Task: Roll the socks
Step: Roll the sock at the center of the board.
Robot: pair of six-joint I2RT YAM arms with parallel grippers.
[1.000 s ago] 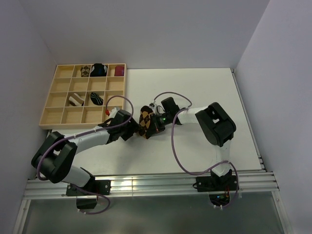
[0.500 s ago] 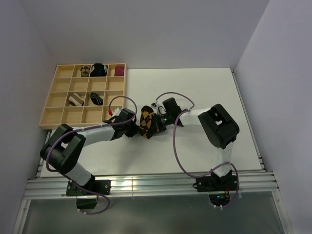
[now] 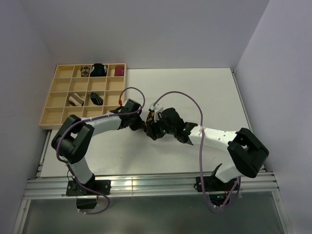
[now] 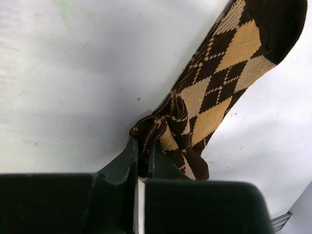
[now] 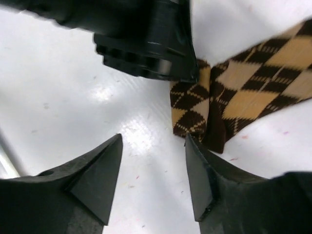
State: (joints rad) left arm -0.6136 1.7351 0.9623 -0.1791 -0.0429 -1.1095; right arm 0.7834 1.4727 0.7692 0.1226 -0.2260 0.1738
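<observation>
This is looking like a robotics lab test cell. A bare white worktop [image 3: 204, 92] is sitting boxed in by plain pale walls [image 3: 146, 29] on three sides. Two black-and-white robot arms, the left arm [image 3: 97, 127] and the right arm [image 3: 219, 139], are standing bolted to an aluminium rail [image 3: 156, 185] running along the near edge, with purple cables [image 3: 174, 92] looping loosely over them. A wooden divider tray [image 3: 68, 124] is lying at the worktop's far left corner.
</observation>
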